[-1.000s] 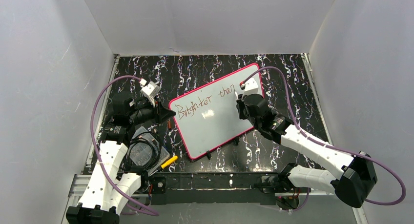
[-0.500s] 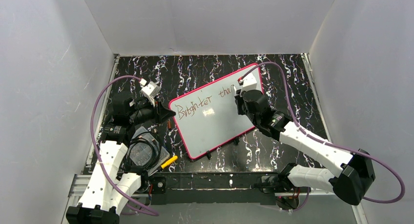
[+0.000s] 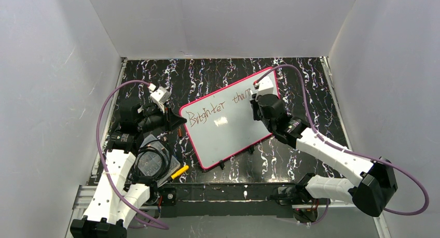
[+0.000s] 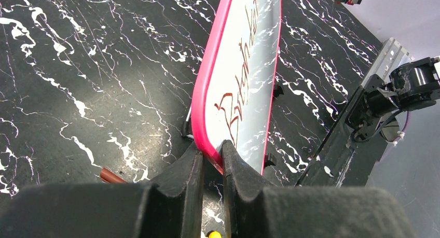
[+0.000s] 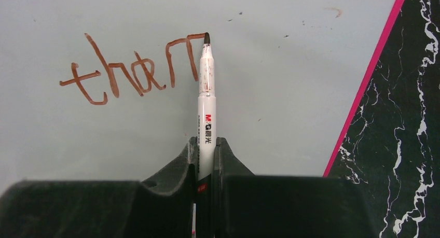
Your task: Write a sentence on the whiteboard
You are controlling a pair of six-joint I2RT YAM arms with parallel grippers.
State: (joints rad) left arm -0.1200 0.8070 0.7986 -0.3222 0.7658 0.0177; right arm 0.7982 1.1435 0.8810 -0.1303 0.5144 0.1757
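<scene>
So the whiteboard (image 3: 228, 134) sat skewed in the middle of the bench (image 3: 207, 77), with the left fingers (image 4: 182, 178) pinched on its pink frame at the left corner. The right fingers (image 5: 179, 168) were clamped tight on a white marker (image 5: 206, 108), tip touching the end of "than". The sentence (image 3: 207, 115) read just "Brighter than".
</scene>
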